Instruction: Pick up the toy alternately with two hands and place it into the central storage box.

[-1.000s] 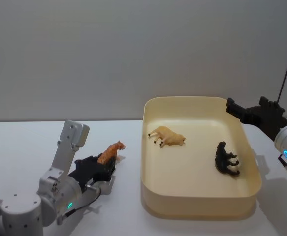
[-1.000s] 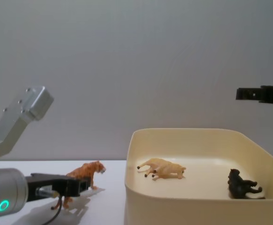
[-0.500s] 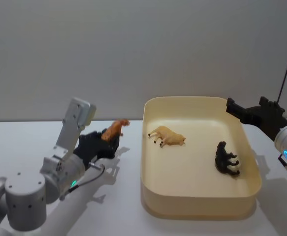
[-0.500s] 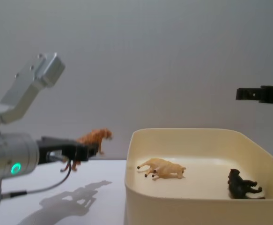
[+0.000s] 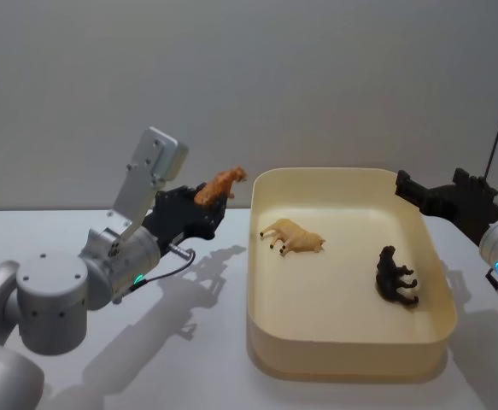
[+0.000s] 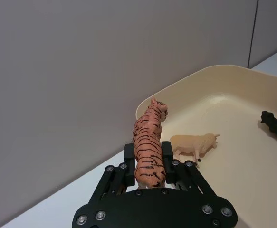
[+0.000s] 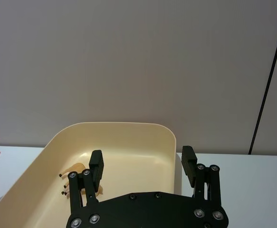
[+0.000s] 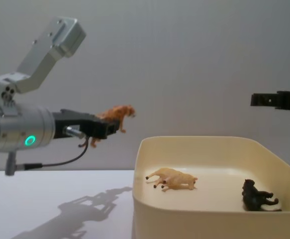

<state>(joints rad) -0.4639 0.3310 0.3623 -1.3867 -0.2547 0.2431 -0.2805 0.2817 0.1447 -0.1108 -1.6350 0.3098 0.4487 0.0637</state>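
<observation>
The left gripper (image 5: 204,209) has its two black fingers (image 6: 167,154) closed narrowly on the flanks of the orange striped tiger toy (image 6: 148,147), clamping it at the rear half of the body; head and forequarters project beyond the fingertips. In the chest view the tiger toy (image 8: 116,115) is held clear above the white table (image 8: 55,199), higher than the rim of the central storage box (image 8: 204,144) and just outside its left wall, head pointing toward the box. The head view places the toy (image 5: 221,183) near the box's far left corner, with a visible gap to the rim (image 5: 254,205). The right gripper (image 7: 143,168) stands with jaws wide apart and nothing between them, hovering above the far right corner of the box (image 7: 105,137); in the head view it (image 5: 441,195) is raised off the rim. Inside the box, a tan animal figure (image 5: 291,237) lies on its side toward the far left, and a black animal figure (image 5: 395,277) lies near the right wall. The middle and near part of the box floor are unoccupied. The table to the left of the box carries only the arm's shadow.
</observation>
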